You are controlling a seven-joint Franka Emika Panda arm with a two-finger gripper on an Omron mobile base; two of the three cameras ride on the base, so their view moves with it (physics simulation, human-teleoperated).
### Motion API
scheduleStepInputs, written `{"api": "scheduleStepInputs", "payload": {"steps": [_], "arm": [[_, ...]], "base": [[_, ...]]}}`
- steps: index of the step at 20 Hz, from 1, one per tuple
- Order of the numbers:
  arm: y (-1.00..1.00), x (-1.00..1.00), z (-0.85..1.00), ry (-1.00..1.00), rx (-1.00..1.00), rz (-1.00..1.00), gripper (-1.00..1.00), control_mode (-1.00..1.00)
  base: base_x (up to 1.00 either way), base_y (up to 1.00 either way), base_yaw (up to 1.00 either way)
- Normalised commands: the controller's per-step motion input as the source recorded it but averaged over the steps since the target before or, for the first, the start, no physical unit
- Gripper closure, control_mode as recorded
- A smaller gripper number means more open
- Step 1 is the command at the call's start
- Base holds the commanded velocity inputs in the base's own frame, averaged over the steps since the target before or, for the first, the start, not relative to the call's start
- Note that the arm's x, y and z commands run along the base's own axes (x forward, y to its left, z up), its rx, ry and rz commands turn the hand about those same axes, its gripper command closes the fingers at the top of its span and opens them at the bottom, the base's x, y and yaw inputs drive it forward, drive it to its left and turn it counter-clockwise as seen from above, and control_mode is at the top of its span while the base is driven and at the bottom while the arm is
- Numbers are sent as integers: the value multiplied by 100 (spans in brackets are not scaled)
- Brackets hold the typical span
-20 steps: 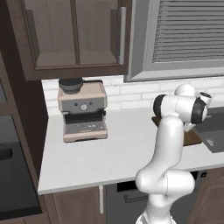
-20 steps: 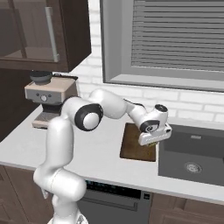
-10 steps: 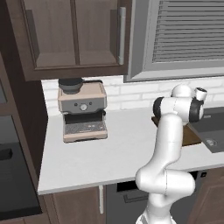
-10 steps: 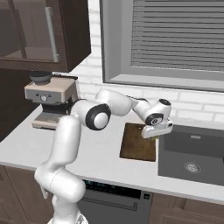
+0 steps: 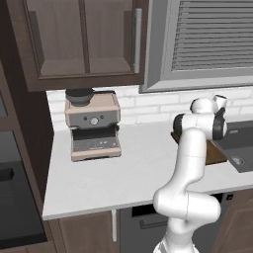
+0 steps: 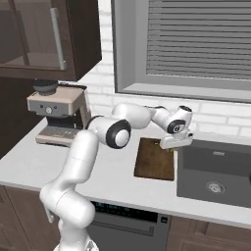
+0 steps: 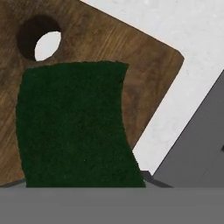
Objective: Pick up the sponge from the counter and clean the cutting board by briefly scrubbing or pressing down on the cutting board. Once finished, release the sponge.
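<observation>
- Clearly, in the hand view the sponge (image 7: 74, 127) sits right at the end effector, its dark green face covering much of the cutting board (image 7: 131, 70); it looks clamped in the jaws.
- From the right base view, the end effector (image 6: 175, 143) hangs over the far right corner of the cutting board (image 6: 154, 164), just beside the sink (image 6: 215, 169).
- Board lies flat on the bench (image 6: 112, 171).
- Coffee machine (image 5: 93, 126) stands well apart, to the left.
</observation>
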Motion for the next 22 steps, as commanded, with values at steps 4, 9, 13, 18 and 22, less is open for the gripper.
{"api": "scheduleStepInputs", "payload": {"steps": [4, 9, 13, 18, 22], "arm": [[10, -19, -92, 0, 0, 10, 100, -100], [2, -99, -69, -19, 0, 11, 100, -100], [0, -100, -19, -32, -2, 10, 100, -100], [49, -96, 0, -25, -10, 16, 100, -100], [100, -63, 0, -10, -19, 27, 100, -100]], "base": [[0, 0, 0], [0, 0, 0], [0, 0, 0], [0, 0, 0], [0, 0, 0]]}}
